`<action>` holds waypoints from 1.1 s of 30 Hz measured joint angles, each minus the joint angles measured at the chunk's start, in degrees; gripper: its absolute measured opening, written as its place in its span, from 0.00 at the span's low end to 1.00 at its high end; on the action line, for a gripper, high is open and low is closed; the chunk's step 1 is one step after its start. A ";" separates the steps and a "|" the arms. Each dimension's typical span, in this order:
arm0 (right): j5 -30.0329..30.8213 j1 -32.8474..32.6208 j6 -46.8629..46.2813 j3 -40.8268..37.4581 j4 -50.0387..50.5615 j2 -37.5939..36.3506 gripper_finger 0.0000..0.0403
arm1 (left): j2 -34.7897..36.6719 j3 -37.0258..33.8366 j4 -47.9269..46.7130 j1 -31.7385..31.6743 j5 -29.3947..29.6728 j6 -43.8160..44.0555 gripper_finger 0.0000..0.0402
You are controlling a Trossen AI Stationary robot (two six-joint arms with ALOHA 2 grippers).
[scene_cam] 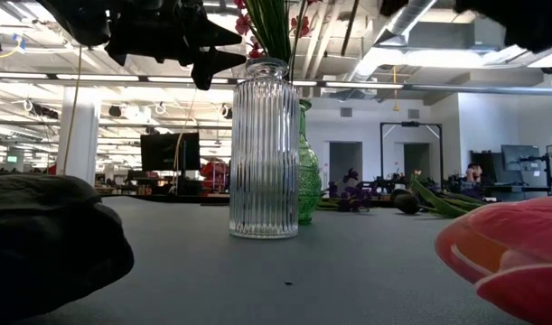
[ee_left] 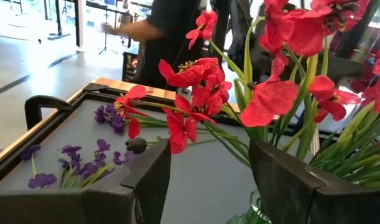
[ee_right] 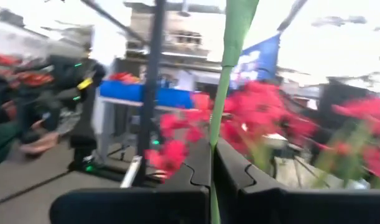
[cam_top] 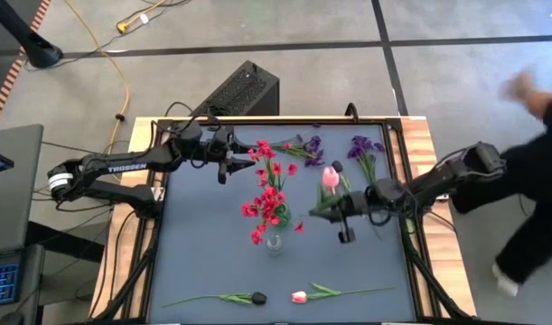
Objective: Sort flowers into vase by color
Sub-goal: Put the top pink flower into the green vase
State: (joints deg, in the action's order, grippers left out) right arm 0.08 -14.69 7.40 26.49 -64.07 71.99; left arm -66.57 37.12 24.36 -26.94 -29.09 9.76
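Note:
Red blossom clusters [cam_top: 268, 206] stand with their stems in a clear ribbed vase [scene_cam: 265, 149]. A green vase [scene_cam: 305, 162] stands just behind it. More red blossoms [ee_left: 196, 93] show ahead of my left gripper [cam_top: 232, 161], which is open and hangs at their left, touching nothing. My right gripper [cam_top: 341, 215] is shut on a pink-white tulip [cam_top: 331, 176], right of the vases. Purple clusters [cam_top: 310, 149] lie near the far edge. A dark tulip [cam_top: 257, 298] and a second pink tulip [cam_top: 299, 296] lie near the near edge. My right gripper pinches the pink-white tulip's green stem [ee_right: 218, 124] between its two fingers, coming level from the table's right, with the fingers across the stem. The tulip is lifted clear of the table, and its blossom [cam_top: 331, 176] points toward the far edge.
More purple flowers [cam_top: 361, 149] lie at the far right of the grey mat. A raised black frame [ee_left: 46, 102] and wooden border surround the mat. A person [cam_top: 537, 181] moves beside the table's right side. A black box [cam_top: 239, 90] sits beyond the far edge.

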 joint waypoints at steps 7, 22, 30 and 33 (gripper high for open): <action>-0.86 8.68 -11.02 -1.28 -8.87 4.17 0.07 | 0.00 0.02 0.56 -0.02 1.46 -0.46 0.51; -1.88 12.08 -16.77 -0.78 -25.38 18.13 0.07 | -0.02 0.04 0.62 0.00 2.53 -0.13 0.51; -1.88 10.53 -16.09 2.67 -25.72 22.86 0.07 | -0.02 0.04 0.63 0.02 2.56 0.03 0.51; -1.86 10.70 -15.54 2.76 -25.69 22.86 0.07 | -0.02 0.04 0.59 0.02 2.43 0.09 0.51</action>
State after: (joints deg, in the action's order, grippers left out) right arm -1.78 -3.99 -8.14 29.26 -89.76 94.85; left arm -66.59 37.17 24.95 -26.92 -26.67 9.85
